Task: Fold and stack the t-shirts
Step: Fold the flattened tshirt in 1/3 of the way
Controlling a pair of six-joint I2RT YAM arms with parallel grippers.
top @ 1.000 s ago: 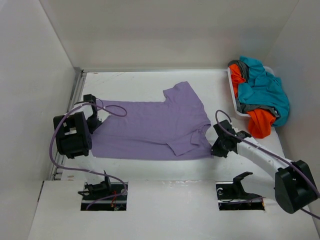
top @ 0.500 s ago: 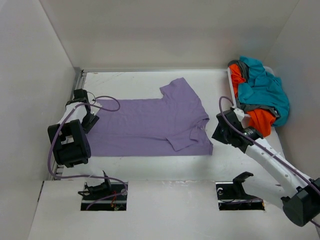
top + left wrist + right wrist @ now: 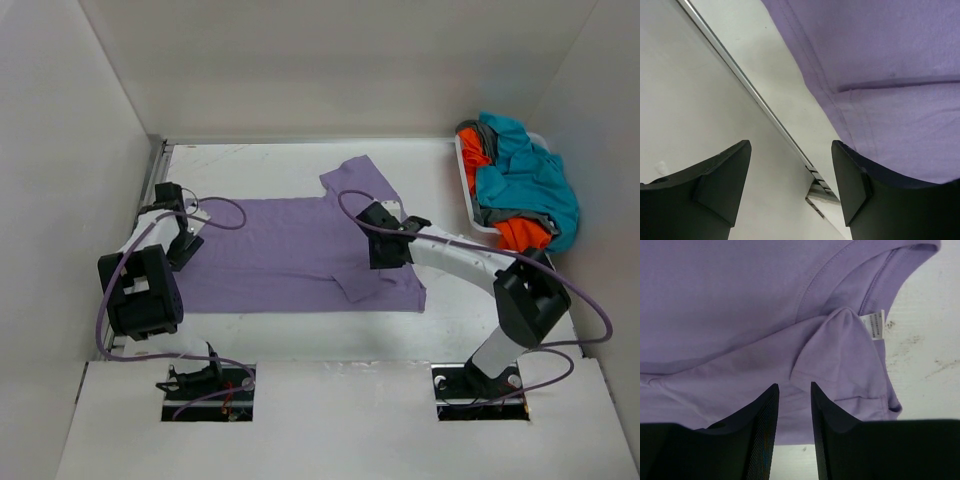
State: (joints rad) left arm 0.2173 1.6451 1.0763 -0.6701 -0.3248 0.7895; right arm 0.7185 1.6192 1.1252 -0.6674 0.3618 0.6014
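Observation:
The lavender t-shirt (image 3: 290,250) lies spread flat on the table, with its near sleeve folded in over the body (image 3: 835,350). My left gripper (image 3: 183,248) hangs open at the shirt's left hem (image 3: 890,75), its jaws over the table edge and holding nothing (image 3: 790,155). My right gripper (image 3: 385,255) hovers above the shirt's right part near the folded sleeve. Its jaws stand narrowly open with nothing between them (image 3: 794,387). Teal (image 3: 525,180), orange (image 3: 520,245) and dark grey (image 3: 487,135) t-shirts lie heaped in the basket.
The white basket (image 3: 463,175) stands at the back right against the wall. A metal rail (image 3: 755,95) runs along the table's left edge beside the white side wall. White walls close in the table on three sides.
Both grippers have opened and let go of the lavender shirt. The right arm swung left from the shirt's near right corner to above it. The left gripper backed off slightly.

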